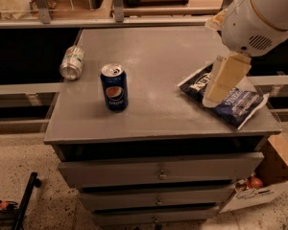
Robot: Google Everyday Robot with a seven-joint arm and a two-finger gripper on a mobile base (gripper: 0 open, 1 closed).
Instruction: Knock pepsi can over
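In the camera view, the pepsi can [114, 87] stands upright on the grey bench [158, 51], left of the middle and towards the front edge. Behind it to the left, a silver-and-green can [72, 62] lies on its side at the bench's left edge, well apart from the pepsi can. A dark blue chip bag [237, 104] lies flat at the front right. The tool [221, 83] hangs from the white arm [264, 13] over that bag, far to the right of the pepsi can; it is fully open. It grasps nothing that shows.
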